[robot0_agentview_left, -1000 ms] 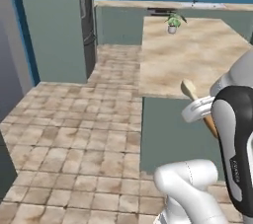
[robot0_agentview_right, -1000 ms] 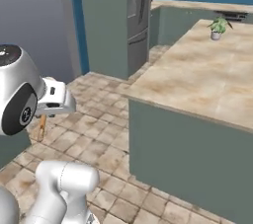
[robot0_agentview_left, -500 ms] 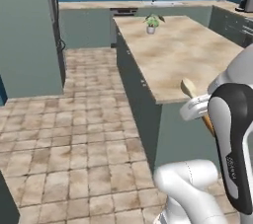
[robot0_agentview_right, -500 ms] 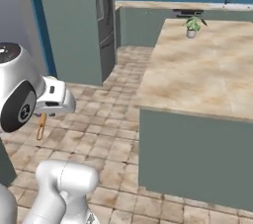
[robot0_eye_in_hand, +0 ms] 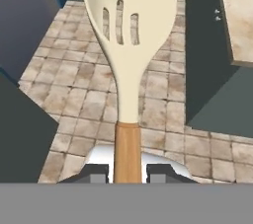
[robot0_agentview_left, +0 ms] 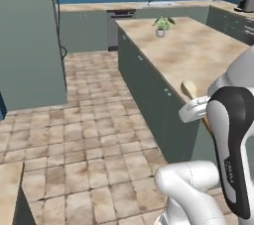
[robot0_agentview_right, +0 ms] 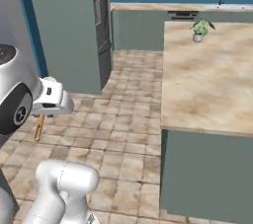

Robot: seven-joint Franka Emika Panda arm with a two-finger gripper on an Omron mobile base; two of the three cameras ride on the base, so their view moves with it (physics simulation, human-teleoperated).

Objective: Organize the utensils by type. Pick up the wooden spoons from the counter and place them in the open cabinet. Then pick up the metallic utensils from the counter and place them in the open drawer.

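You are looking at a kitchen with a tan stone-tile floor, blue back wall and grey-green cabinets. A long island with a beige marble tabletop runs away from you at about 1 o'clock in the left base view; a small potted plant stands near its far end, also seen at 1 o'clock in the right base view. A tall grey-green unit rises at 11 o'clock in the right base view.

The wooden spoon sits directly in the gripper: in the hand view its cream slotted bowl reaches toward 12 o'clock over the floor tiles, and its orange-brown handle runs down to 6 o'clock between the two dark fingertips. The jaws are closed to the handle's width, touching it on both sides.

In the left base view the spoon's bowl pokes out at 11 o'clock from the hand, beside the island's edge. In the right base view the handle hangs down below the hand.
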